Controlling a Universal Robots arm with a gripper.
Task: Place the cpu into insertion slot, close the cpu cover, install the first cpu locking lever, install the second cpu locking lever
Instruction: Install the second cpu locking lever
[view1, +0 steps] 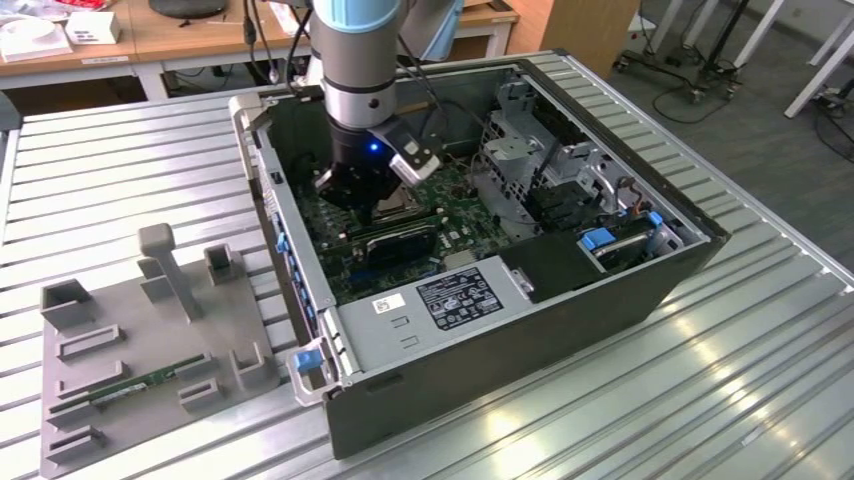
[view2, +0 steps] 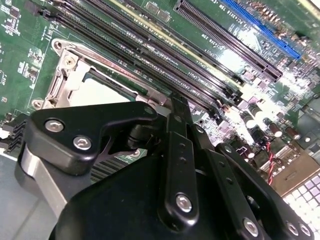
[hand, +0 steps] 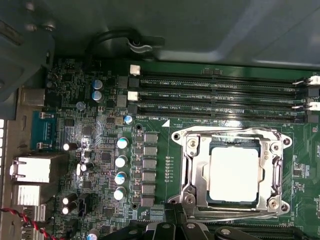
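**Gripper low over the socket, CPU seated under its cover**

In the exterior view the arm (view1: 358, 60) reached straight down into the open computer case (view1: 534, 300), which lay on a slatted metal table (view1: 120, 170). The gripper (view1: 363, 195) hung just above the green board (view1: 461, 205), close to the socket. Whether its fingers stood apart or together could not be told; the black linkage in the second wrist view hid the tips, and nothing showed between them.

In the first wrist view the cpu (hand: 234, 175) lay flat in the slot (hand: 233, 145), its pale metal face showing through the window of the cover (hand: 197, 175). The cover lay down over the socket, framing the chip on all sides. A thin metal lever (hand: 225, 132) ran along the edge of the cover nearest the memory slots (hand: 215, 95), and another lever (hand: 230, 214) ran along the opposite edge; whether either was latched could not be told. The second wrist view showed the same cover (view2: 62, 80) and a strip of the bright chip (view2: 102, 92) beyond the gripper's black body.

On the table at the exterior view's left sat a grey fixture tray (view1: 147, 350) with a green memory stick (view1: 147, 383) lying in it, well apart from the case.
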